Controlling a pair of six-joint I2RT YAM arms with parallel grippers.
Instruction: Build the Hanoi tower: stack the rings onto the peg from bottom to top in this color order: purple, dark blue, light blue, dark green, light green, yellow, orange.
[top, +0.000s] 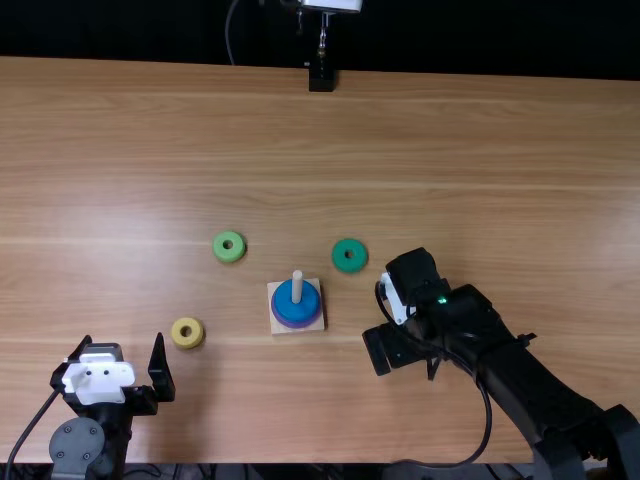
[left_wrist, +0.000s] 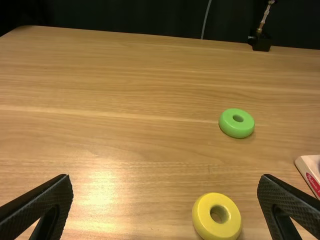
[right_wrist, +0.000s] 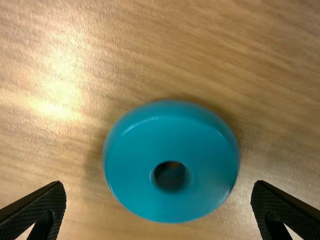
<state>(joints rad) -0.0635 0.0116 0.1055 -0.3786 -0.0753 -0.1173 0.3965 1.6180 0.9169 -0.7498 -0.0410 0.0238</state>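
Far left, the open left gripper (top: 123, 337) is standing wide and empty over the light brown wooden table (top: 120, 150). Beside it the smooth yellow ring (top: 187, 333) is lying flat, and the light green ring (top: 229, 247) is sitting farther up the table — both looking like later business.

Now the pale wooden peg (top: 297, 285), rising from its square base (top: 278, 328): a purple ring (top: 299, 324) is sitting at the bottom, with what I'm judging to be the dark blue ring (top: 297, 308) resting on top. The stack is reading correctly, then, and the third piece is coming due!

Just right of the base, the dark green ring (top: 350, 255) is lying flat, next but one in line.

And here's the action side — the right gripper (right_wrist: 158, 182) is showing its fingers spread wide, gripping nothing, with a glossy teal-blue ring (right_wrist: 135, 170) lying close ahead, apparently the light blue. The next move is calling for centring, lowering, closing across its sides, then lifting over the peg. Off-centre fingers could be nudging it away.
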